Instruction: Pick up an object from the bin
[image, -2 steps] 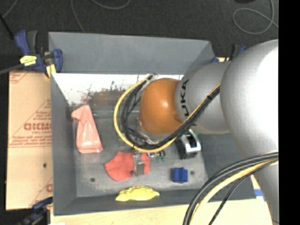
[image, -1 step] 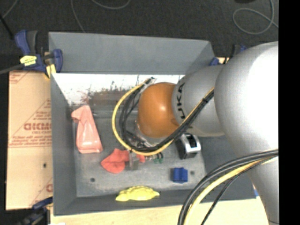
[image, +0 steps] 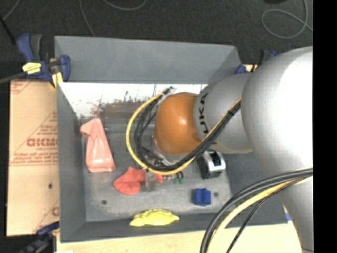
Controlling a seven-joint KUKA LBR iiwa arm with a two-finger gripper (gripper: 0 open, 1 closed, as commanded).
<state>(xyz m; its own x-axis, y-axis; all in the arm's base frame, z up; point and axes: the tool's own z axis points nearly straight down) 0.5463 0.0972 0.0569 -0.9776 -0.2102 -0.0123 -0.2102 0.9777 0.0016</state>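
The hand [image: 158,177] sits low in the bin [image: 147,62] under the arm's orange cover, just beside a red crumpled thing [image: 129,182] toward the near edge. I cannot tell if it is open or closed.

This looks like the grasping step, with nothing seen gripped. Next comes a firm close, then a straight lift.

A pink wedge [image: 97,146] crowds the left wall and a yellow lump [image: 154,218] the near edge, so the free room is upward.

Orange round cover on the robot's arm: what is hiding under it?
At the orange round cover's lower edge, black and yellow cables and a bit of the gripper peek out beside a crumpled red soft thing. The grey metal bin's floor straight beneath is covered.
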